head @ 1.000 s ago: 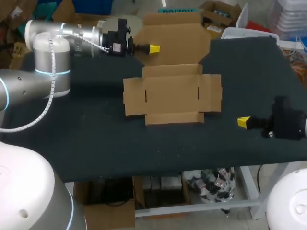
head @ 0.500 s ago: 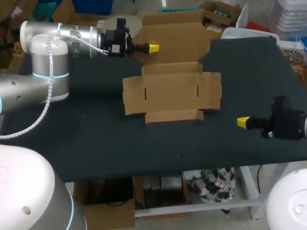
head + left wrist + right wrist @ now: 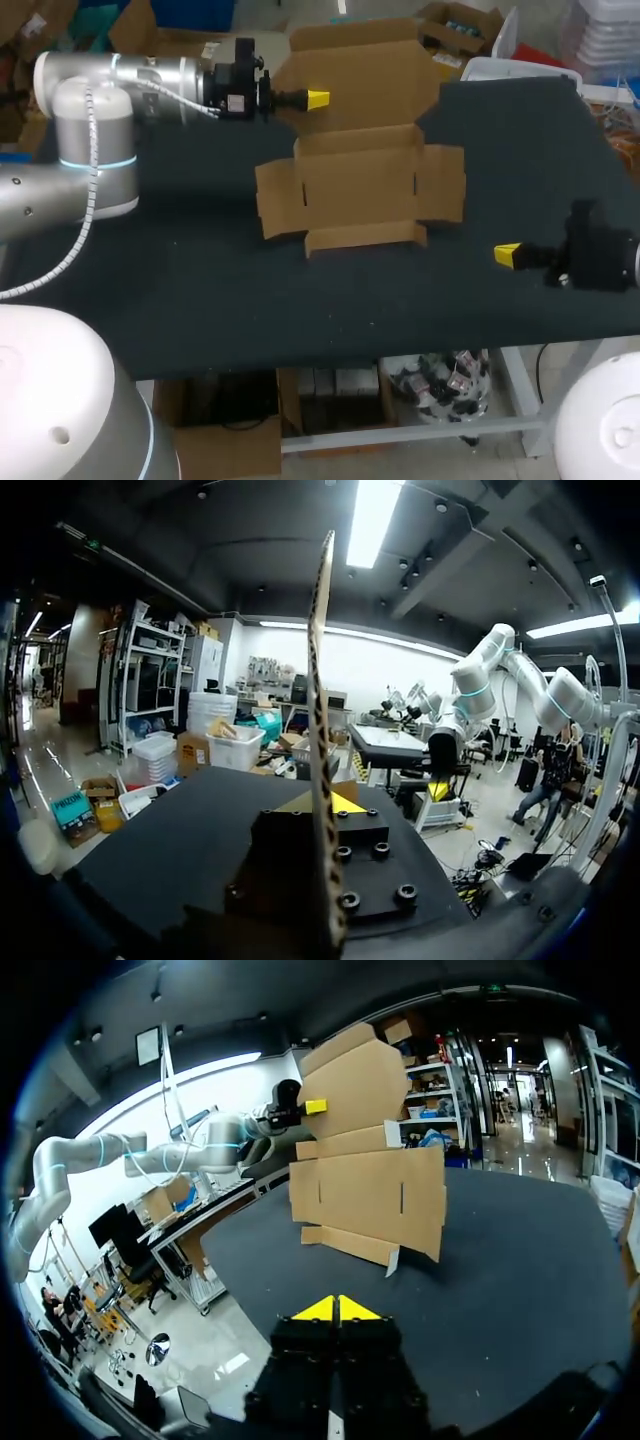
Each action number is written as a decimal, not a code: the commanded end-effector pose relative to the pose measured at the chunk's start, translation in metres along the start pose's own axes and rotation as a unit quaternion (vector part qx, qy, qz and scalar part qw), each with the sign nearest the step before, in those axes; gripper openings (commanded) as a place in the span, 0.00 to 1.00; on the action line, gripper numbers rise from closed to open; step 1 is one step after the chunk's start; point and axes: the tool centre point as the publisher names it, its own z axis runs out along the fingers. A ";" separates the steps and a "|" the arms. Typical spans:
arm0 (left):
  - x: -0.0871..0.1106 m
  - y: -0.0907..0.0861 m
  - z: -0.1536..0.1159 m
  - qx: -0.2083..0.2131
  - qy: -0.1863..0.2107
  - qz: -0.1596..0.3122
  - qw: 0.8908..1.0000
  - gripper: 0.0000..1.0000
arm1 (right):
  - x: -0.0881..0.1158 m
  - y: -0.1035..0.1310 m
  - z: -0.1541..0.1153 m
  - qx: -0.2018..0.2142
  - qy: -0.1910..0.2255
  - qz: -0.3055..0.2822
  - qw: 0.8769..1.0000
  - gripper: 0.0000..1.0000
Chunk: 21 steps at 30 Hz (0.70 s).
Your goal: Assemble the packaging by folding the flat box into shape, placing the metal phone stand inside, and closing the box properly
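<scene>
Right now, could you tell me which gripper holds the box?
The left gripper: it pinches the box by its far flap; the right gripper is shut, apart.

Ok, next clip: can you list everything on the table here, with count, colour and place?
cardboard box: one, brown, open, partly folded, near the table's middle, far panel gripped by the left pincer.
table: one, dark top, under the box.
left pincer: one, yellow tips, at the box's far panel, shut on it.
right pincer: one, yellow tips, over the table's right side, apart from the box, shut and empty.
</scene>
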 end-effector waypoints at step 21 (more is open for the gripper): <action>0.046 -0.017 -0.011 -0.017 -0.002 -0.020 1.000 0.00 | 0.000 -0.001 -0.001 -0.003 0.002 0.000 1.000 0.00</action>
